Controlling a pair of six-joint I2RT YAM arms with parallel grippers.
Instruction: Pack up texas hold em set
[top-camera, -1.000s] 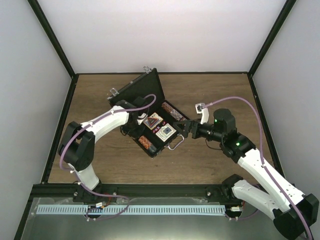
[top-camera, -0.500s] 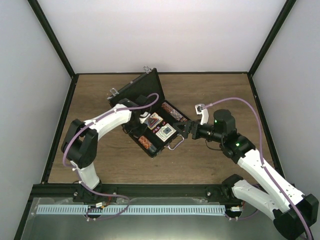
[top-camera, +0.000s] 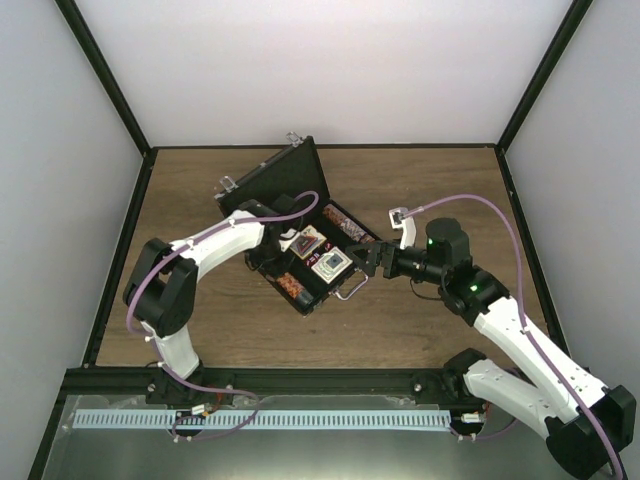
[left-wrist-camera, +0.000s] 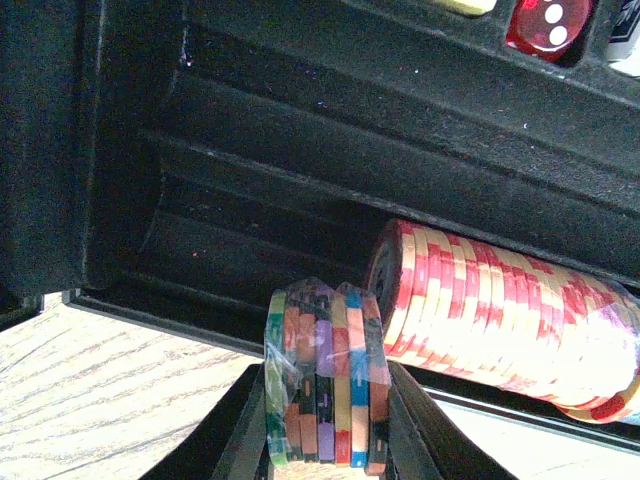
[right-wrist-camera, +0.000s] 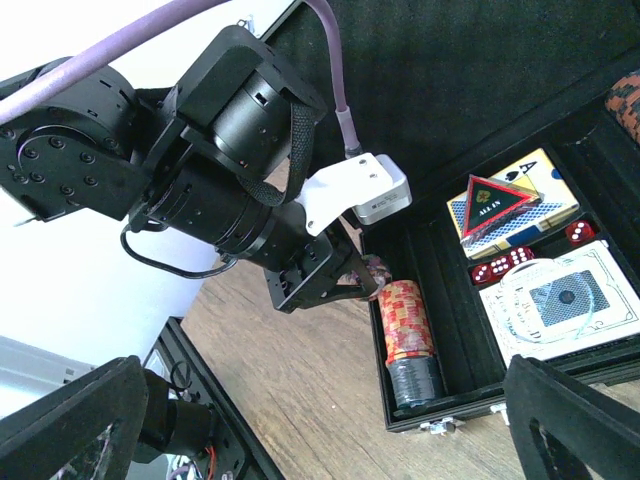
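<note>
The black case (top-camera: 272, 186) lies open mid-table, lid tilted back. My left gripper (top-camera: 271, 264) is at the case's left end, shut on a small plastic-wrapped stack of mixed-colour chips (left-wrist-camera: 325, 375), held just over the left chip groove (left-wrist-camera: 250, 230). A wrapped red-and-cream chip stack (left-wrist-camera: 500, 310) lies in that groove, with a dark stack (right-wrist-camera: 415, 378) at its end. Two card decks (right-wrist-camera: 560, 300), the red-black triangle (right-wrist-camera: 488, 205) and red dice (right-wrist-camera: 500, 268) sit in the case. My right gripper (top-camera: 368, 258) is open and empty by the silver handle (top-camera: 350, 288).
Wood table (top-camera: 430, 180) with black frame rails round it. The case's silver latches (top-camera: 228, 183) stick out from the lid edge. The left arm's wrist and camera housing (right-wrist-camera: 355, 192) hang over the case's left end. The near rail (top-camera: 300, 378) runs along the front.
My left arm has shifted slightly toward the case's left end with the small chip stack in its jaws. My right arm has hardly moved.
</note>
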